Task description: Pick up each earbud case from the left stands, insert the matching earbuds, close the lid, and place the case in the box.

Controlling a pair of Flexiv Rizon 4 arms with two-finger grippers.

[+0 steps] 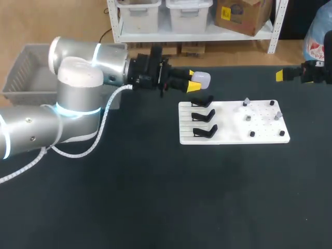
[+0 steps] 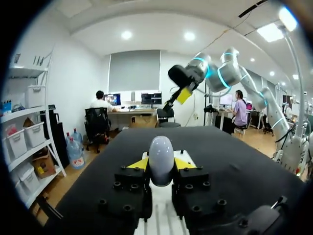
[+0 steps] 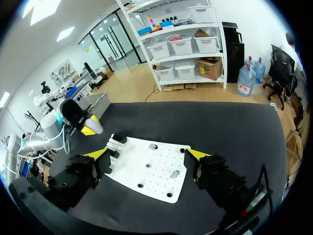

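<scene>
On the white board (image 1: 228, 136), nearest, three black stands (image 1: 203, 115) look bare; small earbuds (image 1: 249, 118) sit beside them, unloaded; beyond, left gripper (image 1: 194, 80) clamps a white case (image 1: 202, 79) aloft; right gripper (image 3: 146, 154) gapes, holding nothing; no case shows in the grey box (image 1: 26, 67). Judged early: insertion, closing, boxing remain.

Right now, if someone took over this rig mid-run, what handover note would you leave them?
Left gripper: shut on a white earbud case, held in the air by the stands.
Right gripper: open, empty, raised beyond the white board.
The three black stands are bare; small grey earbuds sit on the board's right half.
Done: case picked up.
Left: insert earbuds, close lid, place case in the grey box.
</scene>
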